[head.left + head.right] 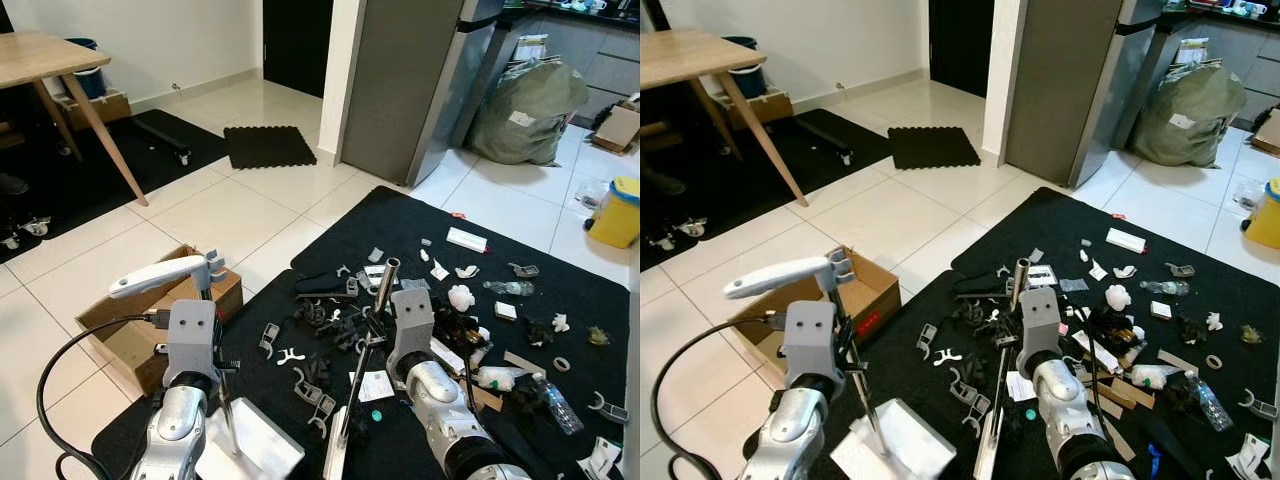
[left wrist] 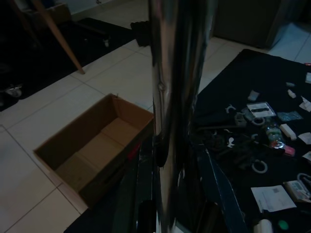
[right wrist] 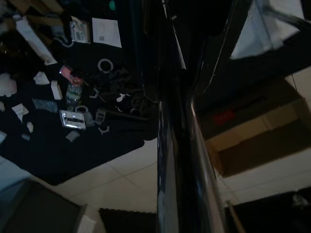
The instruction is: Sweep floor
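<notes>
Litter of small white and black plastic scraps (image 1: 330,330), paper slips and crushed bottles lies scattered over the black floor mat (image 1: 560,300), just beyond both arms. It looks light and loose, likely to skid or catch on the mat's soft pile, so short firm strokes seem wiser than long ones. The long metal broom pole (image 1: 372,330) looks stiff and slick; a hold near the top of the shaft, as now, should give leverage. The right gripper (image 3: 170,121) is closed round that pole, whose shaft runs straight along the fingers in the right wrist view. The left gripper (image 2: 167,160) is closed on the thin metal stem (image 1: 222,400) of the white flat-panned dustpan (image 1: 250,445), whose pale grey-white handle (image 1: 160,276) sticks out above the wrist; the pan rests on the mat's near edge. An open brown cardboard box (image 1: 125,325) stands on the white tiles just beside the mat, near the left arm. Judging by the spread of litter, sweeping has hardly begun.
</notes>
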`<state>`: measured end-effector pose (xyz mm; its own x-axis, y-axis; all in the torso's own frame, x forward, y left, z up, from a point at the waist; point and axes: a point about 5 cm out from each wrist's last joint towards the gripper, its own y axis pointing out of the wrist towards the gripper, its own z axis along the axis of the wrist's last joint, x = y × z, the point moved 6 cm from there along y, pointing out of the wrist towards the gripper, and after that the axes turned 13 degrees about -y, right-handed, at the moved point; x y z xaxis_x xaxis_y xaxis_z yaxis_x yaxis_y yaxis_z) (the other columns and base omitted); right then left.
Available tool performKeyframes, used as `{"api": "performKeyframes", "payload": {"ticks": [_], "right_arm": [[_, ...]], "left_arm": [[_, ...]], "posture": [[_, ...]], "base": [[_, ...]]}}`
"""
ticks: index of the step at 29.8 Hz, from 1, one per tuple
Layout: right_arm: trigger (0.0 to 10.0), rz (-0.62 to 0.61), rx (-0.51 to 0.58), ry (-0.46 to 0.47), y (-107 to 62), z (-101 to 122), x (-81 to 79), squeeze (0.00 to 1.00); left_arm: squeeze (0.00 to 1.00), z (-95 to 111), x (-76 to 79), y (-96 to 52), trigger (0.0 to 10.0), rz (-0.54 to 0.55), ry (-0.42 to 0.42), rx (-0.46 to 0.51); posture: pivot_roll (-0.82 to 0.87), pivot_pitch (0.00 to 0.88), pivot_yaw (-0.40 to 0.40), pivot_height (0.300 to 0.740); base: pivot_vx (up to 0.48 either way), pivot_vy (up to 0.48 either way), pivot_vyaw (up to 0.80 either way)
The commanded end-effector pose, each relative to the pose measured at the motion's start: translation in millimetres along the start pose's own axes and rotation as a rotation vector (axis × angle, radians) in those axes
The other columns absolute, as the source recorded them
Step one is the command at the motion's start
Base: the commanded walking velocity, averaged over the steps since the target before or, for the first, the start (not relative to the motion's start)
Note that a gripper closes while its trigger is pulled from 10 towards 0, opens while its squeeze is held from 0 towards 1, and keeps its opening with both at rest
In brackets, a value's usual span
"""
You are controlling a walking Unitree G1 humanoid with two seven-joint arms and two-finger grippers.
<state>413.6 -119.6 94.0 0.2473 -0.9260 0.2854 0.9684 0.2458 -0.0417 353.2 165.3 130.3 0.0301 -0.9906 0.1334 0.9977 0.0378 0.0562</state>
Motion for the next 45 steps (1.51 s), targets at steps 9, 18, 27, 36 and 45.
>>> {"api": "performKeyframes", "payload": {"ticks": [9,18,27,36,45], "right_arm": [[10.0,-0.163,-0.192,0.001,-5.2,-31,22.0,0.00],[10.0,-0.098,-0.095,0.024,3.3,-9,16.6,0.00],[10.0,-0.060,-0.048,-0.017,2.6,-1,28.2,0.00],[10.0,-0.052,-0.063,-0.042,0.9,-4,37.8,0.00],[10.0,0.012,-0.150,-0.077,1.2,-18,24.1,0.00]], "left_arm": [[0.00,34,-9.6,10.7,10.0,0.015,0.011,0.130],[0.00,13,14.4,16.6,10.0,-0.166,-0.056,0.030],[0.00,-4,31.8,12.7,10.0,-0.362,-0.108,-0.085],[0.00,-10,40.0,0.0,10.0,-0.515,-0.162,-0.184],[0.00,7,11.0,22.8,10.0,-0.376,-0.044,-0.091]], "posture": [[0.10,0.190,-0.041,0.740],[0.09,0.193,-0.052,0.740],[0.08,0.192,-0.057,0.740],[0.08,0.187,-0.054,0.740],[0.08,0.182,-0.056,0.740]], "base": [[0.000,0.000,0.00],[0.000,0.000,0.00],[0.000,0.000,0.00],[0.000,0.000,0.00],[0.000,0.000,0.00]]}}
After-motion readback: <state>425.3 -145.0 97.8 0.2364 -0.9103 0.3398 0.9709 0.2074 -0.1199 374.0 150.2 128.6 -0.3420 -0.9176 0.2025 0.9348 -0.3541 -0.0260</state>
